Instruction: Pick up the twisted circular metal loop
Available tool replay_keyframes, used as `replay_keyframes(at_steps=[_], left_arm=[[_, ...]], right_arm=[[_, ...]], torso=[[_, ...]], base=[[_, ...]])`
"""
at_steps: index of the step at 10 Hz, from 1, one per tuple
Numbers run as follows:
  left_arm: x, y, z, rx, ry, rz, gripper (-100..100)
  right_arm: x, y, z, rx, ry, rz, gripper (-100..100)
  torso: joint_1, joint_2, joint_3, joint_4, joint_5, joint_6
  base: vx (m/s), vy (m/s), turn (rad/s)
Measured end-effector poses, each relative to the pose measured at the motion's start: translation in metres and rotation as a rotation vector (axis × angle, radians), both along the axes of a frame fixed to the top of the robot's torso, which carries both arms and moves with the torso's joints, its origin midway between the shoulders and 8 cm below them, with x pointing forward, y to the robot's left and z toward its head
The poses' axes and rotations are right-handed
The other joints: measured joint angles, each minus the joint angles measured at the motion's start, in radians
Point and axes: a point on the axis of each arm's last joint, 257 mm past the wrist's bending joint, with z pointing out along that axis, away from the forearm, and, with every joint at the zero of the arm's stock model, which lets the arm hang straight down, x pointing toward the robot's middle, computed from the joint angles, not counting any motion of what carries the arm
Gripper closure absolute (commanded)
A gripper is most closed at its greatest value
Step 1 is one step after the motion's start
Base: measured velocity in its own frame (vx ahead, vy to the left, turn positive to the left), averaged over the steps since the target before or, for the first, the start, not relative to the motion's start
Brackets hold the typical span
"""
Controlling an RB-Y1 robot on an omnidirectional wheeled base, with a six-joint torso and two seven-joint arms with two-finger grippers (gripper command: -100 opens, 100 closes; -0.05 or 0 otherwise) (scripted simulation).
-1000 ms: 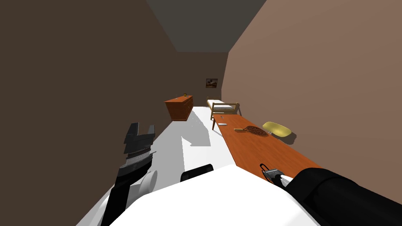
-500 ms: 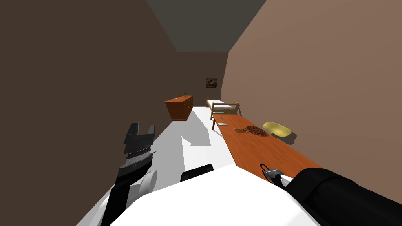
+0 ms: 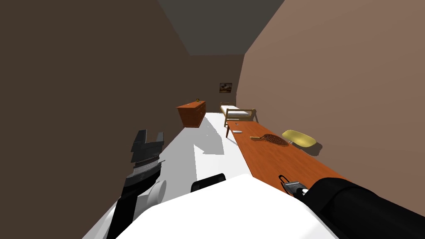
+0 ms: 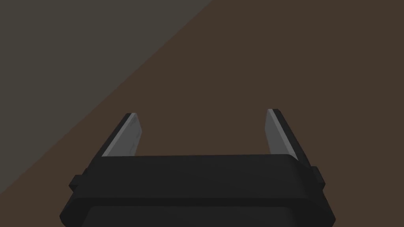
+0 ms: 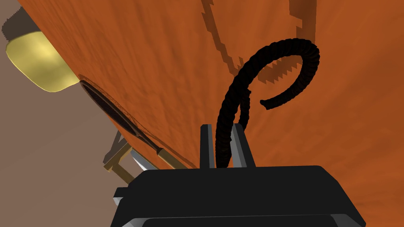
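The twisted loop (image 5: 284,44) is a black, rope-like ring, open at one end, over the orange-brown wooden table (image 3: 282,157). My right gripper (image 5: 220,127) is shut on its near part, and the rest curls away from the fingers and casts a shadow on the tabletop. In the head view the right gripper (image 3: 290,186) and the loop (image 3: 283,179) sit at the table's near end, by my dark right forearm. My left gripper (image 3: 150,135) is raised on my left, away from the table. Its fingers (image 4: 130,134) stand open with nothing between them.
Farther along the long table lie a dark woven paddle (image 3: 274,139) and a small white item (image 3: 237,131). A yellow rounded seat (image 3: 299,138) stands between the table and the right wall. A wooden dresser (image 3: 191,114) and a bed frame (image 3: 238,114) stand at the far end.
The whole head view has shifted slightly, so my head or torso has moved. My right gripper stays at the loop at the table's near end, and the left arm has not moved.
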Motion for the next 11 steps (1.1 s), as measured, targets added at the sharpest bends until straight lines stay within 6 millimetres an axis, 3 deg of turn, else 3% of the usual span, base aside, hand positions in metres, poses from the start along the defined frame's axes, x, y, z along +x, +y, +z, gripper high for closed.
replay_keyframes(at_steps=[11], left_arm=[[0.000,0.000,0.000,0.000,0.000,0.000,0]], right_arm=[[-0.047,-0.023,0.011,0.002,-0.006,-0.063,100]], torso=[[-0.001,0.000,0.000,0.000,0.000,0.000]], base=[[0.000,0.029,0.051]])
